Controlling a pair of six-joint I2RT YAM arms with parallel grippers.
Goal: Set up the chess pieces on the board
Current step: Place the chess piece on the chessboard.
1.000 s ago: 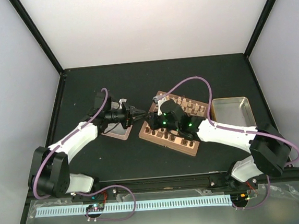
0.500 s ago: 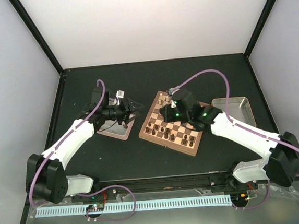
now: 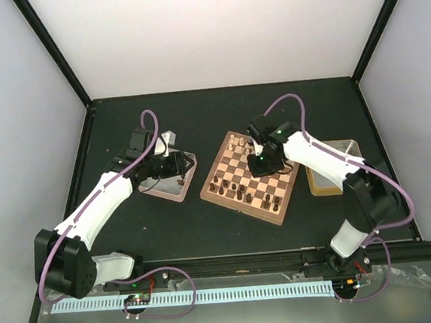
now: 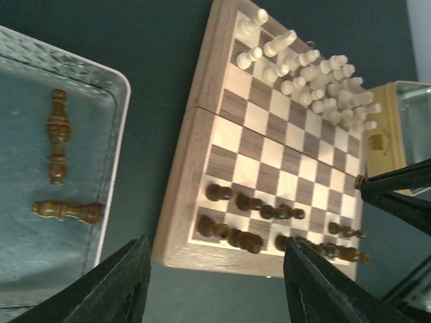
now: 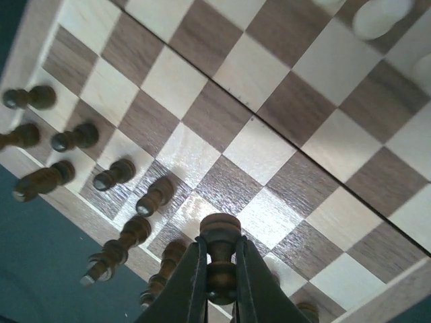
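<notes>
Chess piece (image 5: 221, 227) is hanging over the board (image 5: 222, 108), pinched in the closed-down right gripper (image 5: 220, 269); left gripper (image 4: 215, 252) is hovering beside the board, jaws spread, empty.

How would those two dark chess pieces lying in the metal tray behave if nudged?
Both dark pieces lie on their sides and look round, so they would probably roll. The tray looks smooth, so they may slide. Seemingly wooden, probably stiff.
</notes>
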